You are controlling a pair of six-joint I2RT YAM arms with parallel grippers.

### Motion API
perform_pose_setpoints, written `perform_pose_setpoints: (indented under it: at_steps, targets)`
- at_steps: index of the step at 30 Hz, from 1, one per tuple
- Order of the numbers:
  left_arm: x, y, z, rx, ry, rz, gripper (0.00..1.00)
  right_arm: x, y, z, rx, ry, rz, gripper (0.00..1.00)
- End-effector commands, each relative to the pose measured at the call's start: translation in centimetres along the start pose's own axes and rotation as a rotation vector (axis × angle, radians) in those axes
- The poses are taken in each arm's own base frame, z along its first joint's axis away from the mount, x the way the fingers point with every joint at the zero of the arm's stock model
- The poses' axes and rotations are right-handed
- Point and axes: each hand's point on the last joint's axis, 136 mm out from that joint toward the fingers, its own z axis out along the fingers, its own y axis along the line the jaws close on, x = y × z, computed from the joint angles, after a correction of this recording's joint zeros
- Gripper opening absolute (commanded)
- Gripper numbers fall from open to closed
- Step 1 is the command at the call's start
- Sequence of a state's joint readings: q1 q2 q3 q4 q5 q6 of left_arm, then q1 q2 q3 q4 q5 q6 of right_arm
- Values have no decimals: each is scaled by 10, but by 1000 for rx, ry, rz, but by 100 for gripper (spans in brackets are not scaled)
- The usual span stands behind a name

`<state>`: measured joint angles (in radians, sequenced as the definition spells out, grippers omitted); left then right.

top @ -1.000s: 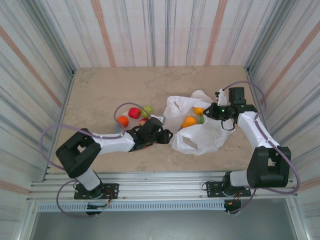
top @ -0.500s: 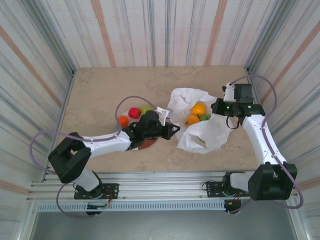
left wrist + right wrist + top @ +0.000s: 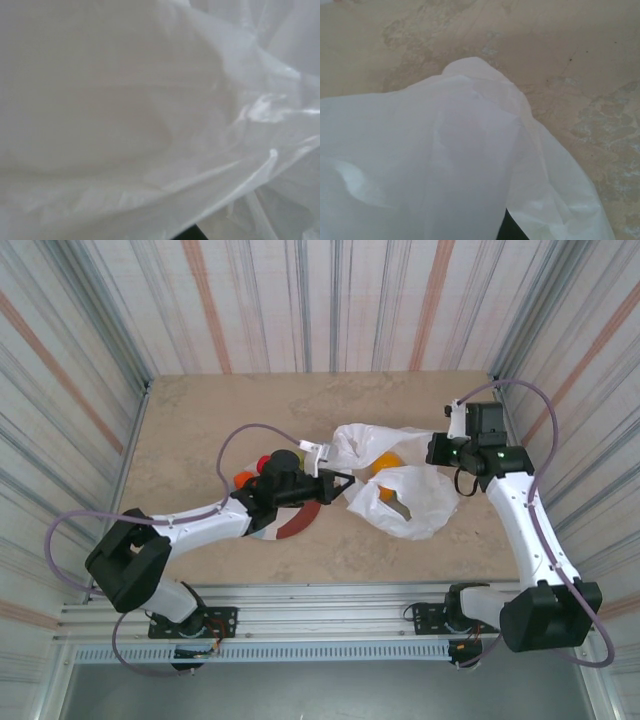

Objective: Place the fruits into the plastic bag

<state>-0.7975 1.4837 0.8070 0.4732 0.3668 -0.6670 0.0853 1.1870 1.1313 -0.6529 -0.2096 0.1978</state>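
Grips plastic bag (image 3: pixel 410 502) at 9 o'clock edge with closed left gripper (image 3: pixel 342 481). Pinches 2 o'clock edge with closed right gripper (image 3: pixel 437 451). Shows orange fruit (image 3: pixel 386 462) inside.

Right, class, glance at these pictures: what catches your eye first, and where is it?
The crinkly white plastic bag at centre-right of the table, held at its edges by the left gripper and right gripper. Next, the orange fruit glowing inside it, and the maroon plate just left of it.
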Motion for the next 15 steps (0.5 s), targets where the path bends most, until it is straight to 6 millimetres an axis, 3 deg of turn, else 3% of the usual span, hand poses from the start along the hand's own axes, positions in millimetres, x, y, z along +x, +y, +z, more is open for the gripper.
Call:
perform_pose_setpoints:
  at_steps: [1,3,7,15]
  targets:
    - [-1,2,-8,-22,-3,11,0,8,6,14,-38,31,2,0]
    - [7,16,-10,-95,32,29,0,10,13,19,-77,37,13,0]
    - [24,36,-17,-183,89,60,11,17,24,28,-138,55,42,0]
    - [52,43,-51,-238,183,171,57,27,29,38,-173,91,60,0]
